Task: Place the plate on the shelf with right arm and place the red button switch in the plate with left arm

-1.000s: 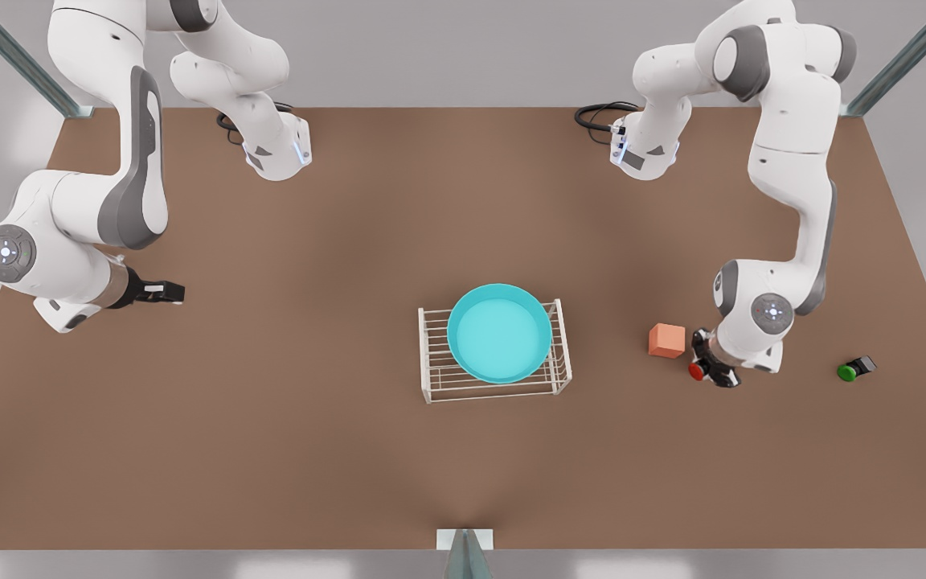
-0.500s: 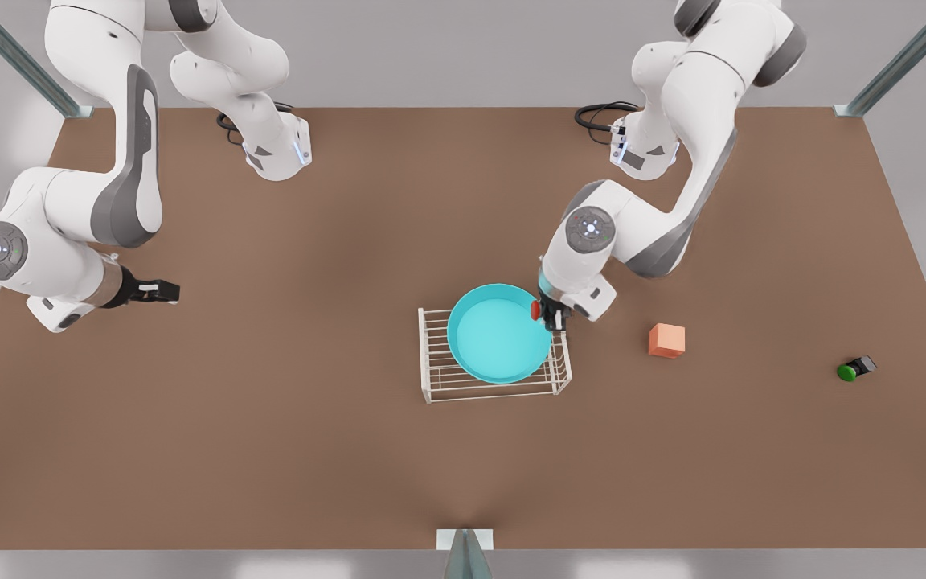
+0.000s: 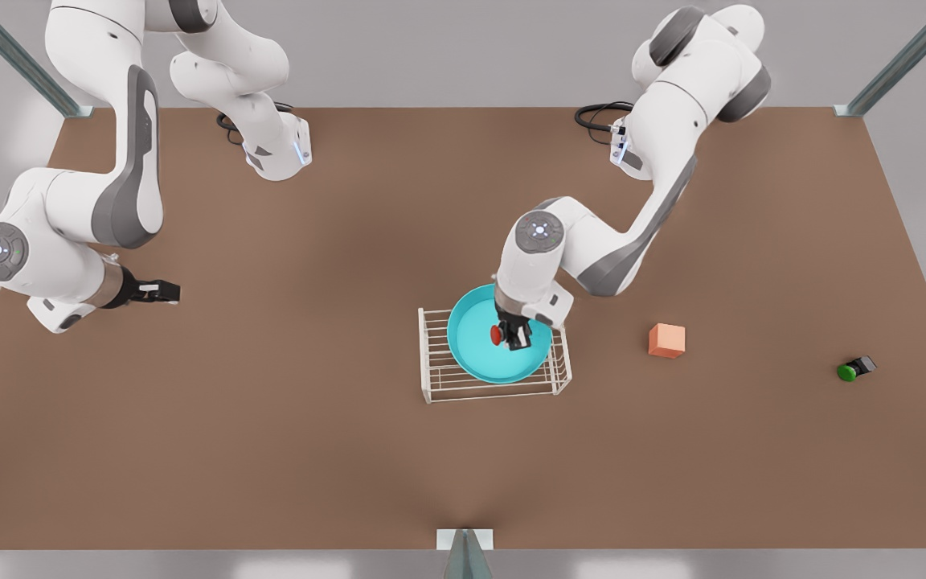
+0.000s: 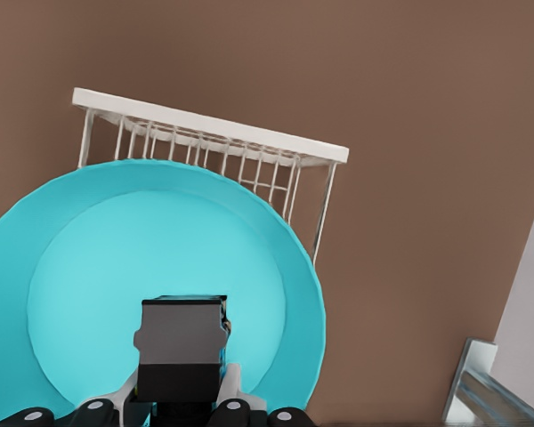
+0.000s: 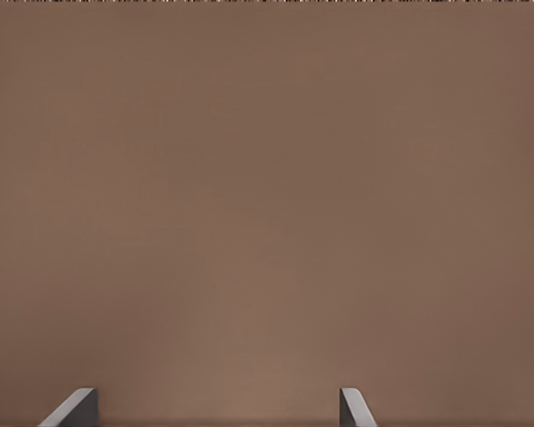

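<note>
My left gripper (image 3: 511,335) has swung in from the plate's rim and now hangs over the round turquoise plate (image 3: 475,354) on the white wire shelf (image 3: 439,384), fingers clenched on the black-bodied red button switch (image 3: 497,334). Farther back at the front view's left, my right gripper (image 3: 165,291) waits over bare brown table (image 3: 270,450), fingers (image 5: 76,407) spread.
</note>
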You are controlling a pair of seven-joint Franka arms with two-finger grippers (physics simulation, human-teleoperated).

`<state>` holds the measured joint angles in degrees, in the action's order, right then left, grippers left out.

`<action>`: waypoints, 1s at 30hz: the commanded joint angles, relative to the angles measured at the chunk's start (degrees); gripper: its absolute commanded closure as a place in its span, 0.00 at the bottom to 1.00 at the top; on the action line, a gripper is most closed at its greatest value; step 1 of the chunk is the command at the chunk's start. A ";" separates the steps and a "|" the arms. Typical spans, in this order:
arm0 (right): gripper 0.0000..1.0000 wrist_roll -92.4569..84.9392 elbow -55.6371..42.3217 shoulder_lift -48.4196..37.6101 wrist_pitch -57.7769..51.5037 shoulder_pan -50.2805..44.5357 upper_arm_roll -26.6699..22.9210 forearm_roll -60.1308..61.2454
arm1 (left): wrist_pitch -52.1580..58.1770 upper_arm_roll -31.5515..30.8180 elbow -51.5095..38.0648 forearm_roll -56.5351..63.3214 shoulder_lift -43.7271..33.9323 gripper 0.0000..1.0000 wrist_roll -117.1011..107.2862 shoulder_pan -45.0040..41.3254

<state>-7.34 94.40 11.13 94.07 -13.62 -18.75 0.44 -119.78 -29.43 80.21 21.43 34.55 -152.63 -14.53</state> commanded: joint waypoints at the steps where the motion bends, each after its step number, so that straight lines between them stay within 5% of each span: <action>1: 0.00 -0.39 -0.18 -0.06 0.15 0.00 -0.06 0.17 | -2.74 -0.02 -0.49 2.65 0.26 0.52 -19.37 -0.50; 2: 0.00 -0.39 -0.35 -0.06 -0.12 0.09 -0.15 0.17 | -2.74 -0.02 -0.49 2.73 0.43 0.00 -19.28 -0.50; 8: 0.00 -0.39 -1.23 -0.06 0.41 0.88 -0.06 0.52 | 3.30 -0.19 -0.49 2.56 -0.97 0.00 -3.32 1.17; 12: 0.00 -0.39 -1.41 0.29 0.15 0.97 -0.06 0.26 | 15.36 -0.54 -0.58 -15.89 -10.29 0.00 54.44 14.88; 16: 0.00 -0.48 -2.29 0.21 -0.29 2.72 -0.41 0.43 | 28.28 -0.45 -3.65 -19.59 -10.55 0.00 104.17 24.11; 17: 0.00 -0.30 -2.37 0.29 0.15 2.55 0.38 0.43 | 35.66 4.01 -5.94 -19.06 -10.46 0.00 125.35 22.28; 18: 0.00 -0.39 -2.38 0.29 -0.38 2.64 0.38 0.35 | 40.77 20.88 -6.82 -23.36 -12.22 0.00 144.70 13.22; 19: 0.00 -0.39 -2.38 0.38 0.06 2.73 0.29 0.61 | 39.89 24.15 -6.29 -25.74 -13.98 0.00 152.89 12.77; 21: 0.00 -0.39 -2.46 0.38 0.15 2.73 0.29 0.61 | 19.42 24.77 17.16 -26.01 -28.91 0.00 157.46 12.69; 30: 0.00 -0.30 -2.46 2.66 0.32 1.32 0.73 -0.01 | 25.92 24.77 13.39 -24.69 -28.22 0.00 154.66 13.30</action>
<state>-7.57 91.95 13.06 94.43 -11.62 -18.12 0.72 -94.90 -4.46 93.78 -3.26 6.44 -59.75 -0.08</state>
